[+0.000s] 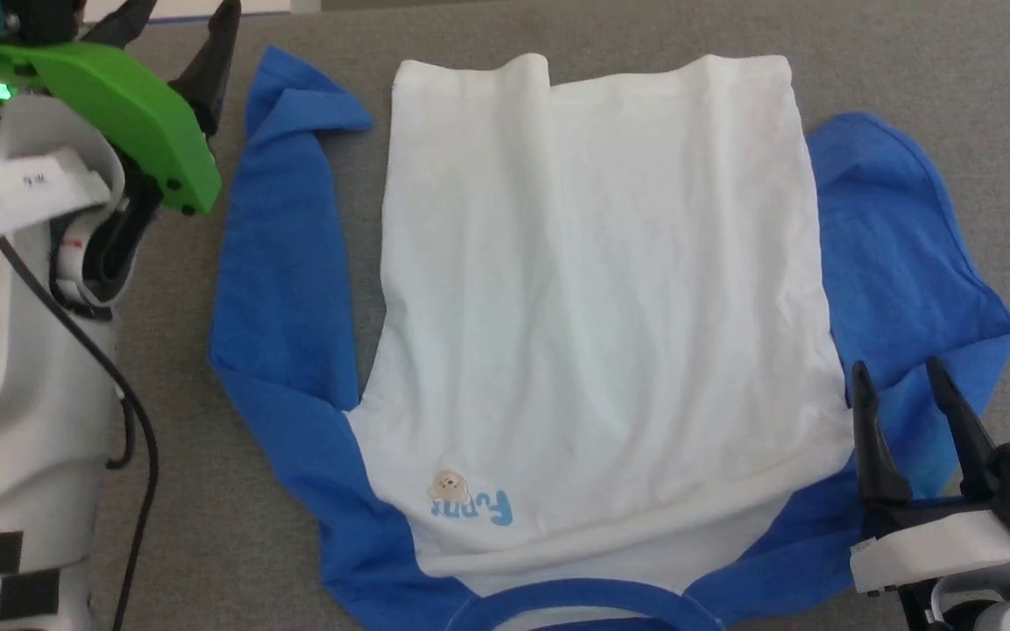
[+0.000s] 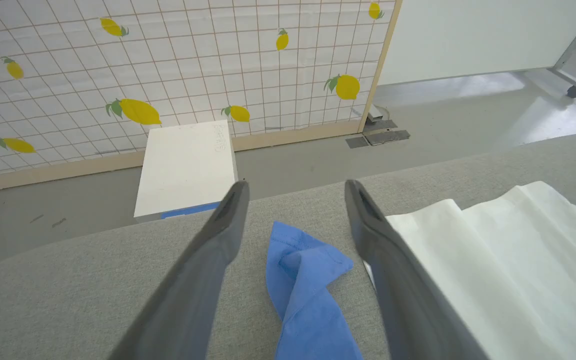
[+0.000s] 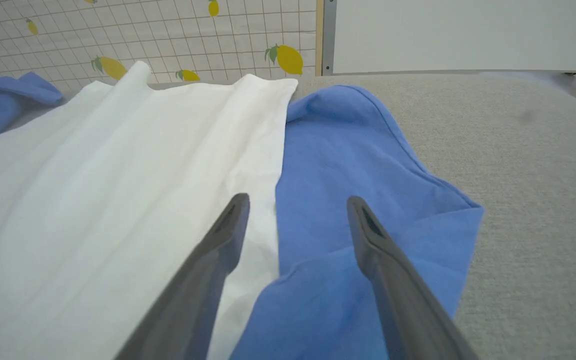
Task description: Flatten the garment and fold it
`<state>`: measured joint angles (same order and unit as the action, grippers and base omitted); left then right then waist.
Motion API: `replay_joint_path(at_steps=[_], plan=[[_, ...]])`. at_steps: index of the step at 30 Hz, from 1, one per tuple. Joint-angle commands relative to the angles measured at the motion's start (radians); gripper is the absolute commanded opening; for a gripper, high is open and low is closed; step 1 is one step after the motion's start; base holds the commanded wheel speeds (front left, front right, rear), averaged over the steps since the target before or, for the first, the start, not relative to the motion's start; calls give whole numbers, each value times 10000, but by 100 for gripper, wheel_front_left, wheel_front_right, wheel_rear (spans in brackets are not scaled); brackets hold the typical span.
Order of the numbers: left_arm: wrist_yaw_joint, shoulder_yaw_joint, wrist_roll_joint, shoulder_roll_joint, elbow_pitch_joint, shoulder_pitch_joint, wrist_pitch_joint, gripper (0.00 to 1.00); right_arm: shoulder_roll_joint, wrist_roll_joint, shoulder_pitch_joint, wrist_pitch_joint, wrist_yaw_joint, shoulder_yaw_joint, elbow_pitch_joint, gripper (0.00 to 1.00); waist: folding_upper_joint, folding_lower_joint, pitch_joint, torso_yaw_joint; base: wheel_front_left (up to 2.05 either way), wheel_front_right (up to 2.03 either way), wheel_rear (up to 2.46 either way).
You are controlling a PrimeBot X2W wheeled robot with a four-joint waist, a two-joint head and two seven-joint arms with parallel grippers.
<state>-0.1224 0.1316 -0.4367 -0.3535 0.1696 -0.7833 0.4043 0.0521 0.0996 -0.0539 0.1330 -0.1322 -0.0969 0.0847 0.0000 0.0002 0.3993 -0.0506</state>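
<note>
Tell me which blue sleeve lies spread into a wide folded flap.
The sleeve on the robot's right, by the right gripper. The left sleeve runs long and narrow beside the white body, crumpled just at its end.

Lemon-print partition [image 2: 168, 60], grey floor [image 2: 298, 162], white box [image 2: 185, 167]

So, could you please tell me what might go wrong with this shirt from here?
The shirt is not flat yet: its left-hand sleeve end lies twisted near the open left tool, so folding now would likely lock that in. The right-hand sleeve is doubled over; the open right tool, poised over the seam, might pinch white and blue layers together.
</note>
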Motion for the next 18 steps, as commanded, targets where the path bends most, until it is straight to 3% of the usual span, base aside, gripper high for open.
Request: replay_joint_path(at_steps=[1, 8, 18], plan=[[-44, 96, -121, -228, 158, -368, 284, 100, -18, 90, 225, 82, 15, 29, -18, 100, 0, -2, 673, -382, 0, 0, 0], [-57, 334, -375, -725, 1037, -1472, 1859, 100, -18, 46, 614, 190, 15, 98, 32, 100, 0, -2, 1433, -703, 0, 0, 0], [98, 268, -759, -1250, 1238, -1423, 3188, 100, -18, 122, 872, 306, 15, 127, 195, 100, 0, -2, 2099, -1139, 0, 0, 0]])
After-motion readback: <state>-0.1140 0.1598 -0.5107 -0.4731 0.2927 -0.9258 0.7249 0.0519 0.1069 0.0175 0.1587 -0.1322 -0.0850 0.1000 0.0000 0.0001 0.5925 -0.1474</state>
